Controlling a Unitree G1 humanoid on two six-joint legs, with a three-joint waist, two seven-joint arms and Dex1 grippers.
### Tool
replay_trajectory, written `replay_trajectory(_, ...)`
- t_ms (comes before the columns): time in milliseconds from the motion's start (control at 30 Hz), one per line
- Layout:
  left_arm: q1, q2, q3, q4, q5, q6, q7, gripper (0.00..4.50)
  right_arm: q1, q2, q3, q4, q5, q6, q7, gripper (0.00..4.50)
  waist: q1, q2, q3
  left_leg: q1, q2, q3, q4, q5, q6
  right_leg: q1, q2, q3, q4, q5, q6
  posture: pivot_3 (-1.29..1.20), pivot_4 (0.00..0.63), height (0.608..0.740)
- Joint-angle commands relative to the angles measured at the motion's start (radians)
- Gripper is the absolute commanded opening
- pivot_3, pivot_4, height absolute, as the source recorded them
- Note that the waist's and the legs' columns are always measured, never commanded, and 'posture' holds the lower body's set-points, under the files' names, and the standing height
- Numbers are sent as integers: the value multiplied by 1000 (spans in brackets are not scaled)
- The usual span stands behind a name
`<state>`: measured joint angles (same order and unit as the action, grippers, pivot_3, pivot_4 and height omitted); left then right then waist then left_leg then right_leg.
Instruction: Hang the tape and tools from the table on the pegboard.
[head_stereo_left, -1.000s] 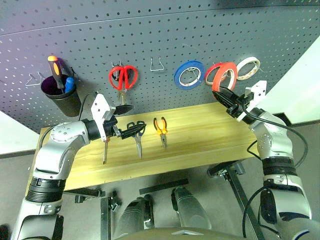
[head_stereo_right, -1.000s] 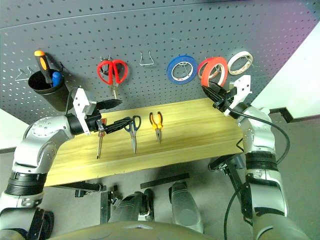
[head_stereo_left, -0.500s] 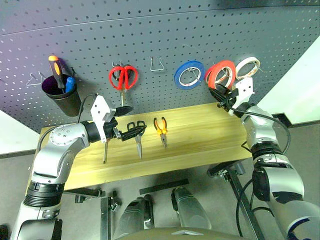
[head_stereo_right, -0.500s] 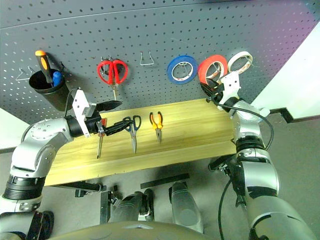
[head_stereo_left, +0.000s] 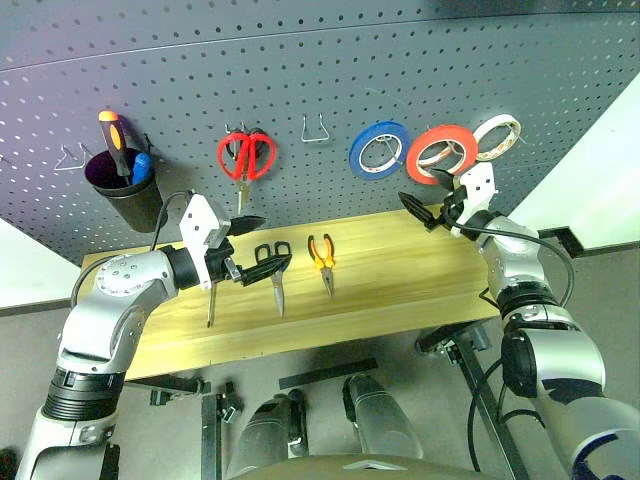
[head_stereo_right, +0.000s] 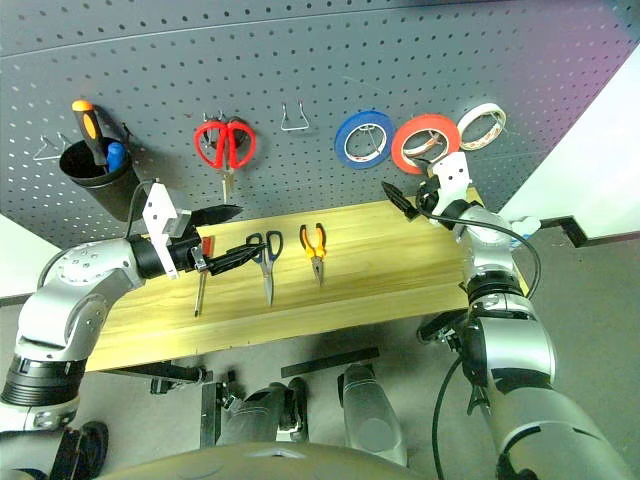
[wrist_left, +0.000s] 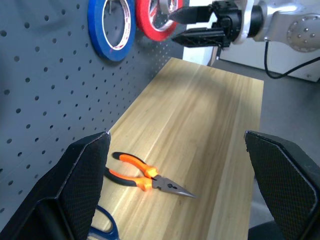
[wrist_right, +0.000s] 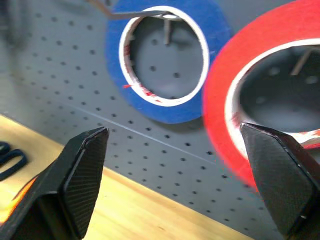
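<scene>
Three tape rolls (head_stereo_left: 440, 153) on pegboard (head_stereo_left: 320, 90), three tools (head_stereo_left: 322, 262) on table (head_stereo_left: 400, 270), both claws spread

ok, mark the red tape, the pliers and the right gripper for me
red tape (head_stereo_left: 424, 147), left eye view, left band of the ring.
pliers (head_stereo_left: 321, 256), left eye view, orange handles.
right gripper (head_stereo_left: 420, 213), left eye view, midway between its open fingertips.

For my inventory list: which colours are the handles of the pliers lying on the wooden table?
Orange and black pliers; left wrist view.
</scene>
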<state>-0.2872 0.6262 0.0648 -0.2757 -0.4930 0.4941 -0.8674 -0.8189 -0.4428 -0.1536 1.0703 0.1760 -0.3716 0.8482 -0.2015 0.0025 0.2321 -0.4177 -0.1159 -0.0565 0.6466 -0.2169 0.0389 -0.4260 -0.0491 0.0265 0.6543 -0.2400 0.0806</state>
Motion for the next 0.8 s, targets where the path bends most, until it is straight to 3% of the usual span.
replay_trajectory(33, 0, 15, 34, -24, -17, -12, -4, 4500, 51, -10, -24, -82, 36, 31, 27, 4470, 0, 0, 0, 0, 0, 0, 0, 0, 0, 0, 0, 0, 0, 0, 0, -210, 160, 740)
replay_trajectory(267, 20, 23, 50, -16, -15, -21, -14, 4500, 219, -9, -39, -342, 92, 202, 11, 4470, -6, 1, -1, 0, 0, 0, 0, 0, 0, 0, 0, 0, 1, 0, 0, -237, 162, 740)
replay_trajectory(467, 81, 35, 99, -38, -29, -9, -4, 4500, 331, 61, 6, -560, 105, 404, -79, 4470, -6, 1, -1, 1, 0, 0, 0, 0, 0, 0, 0, 1, 1, 0, 0, -232, 168, 740)
replay_trajectory(800, 263, 71, 313, -196, -194, 88, 37, 4500, 352, 249, 110, -591, 50, 450, -196, 4470, 14, 0, -2, 1, 0, 0, 0, -1, -3, -1, 0, 1, 1, 0, 0, -153, 174, 740)
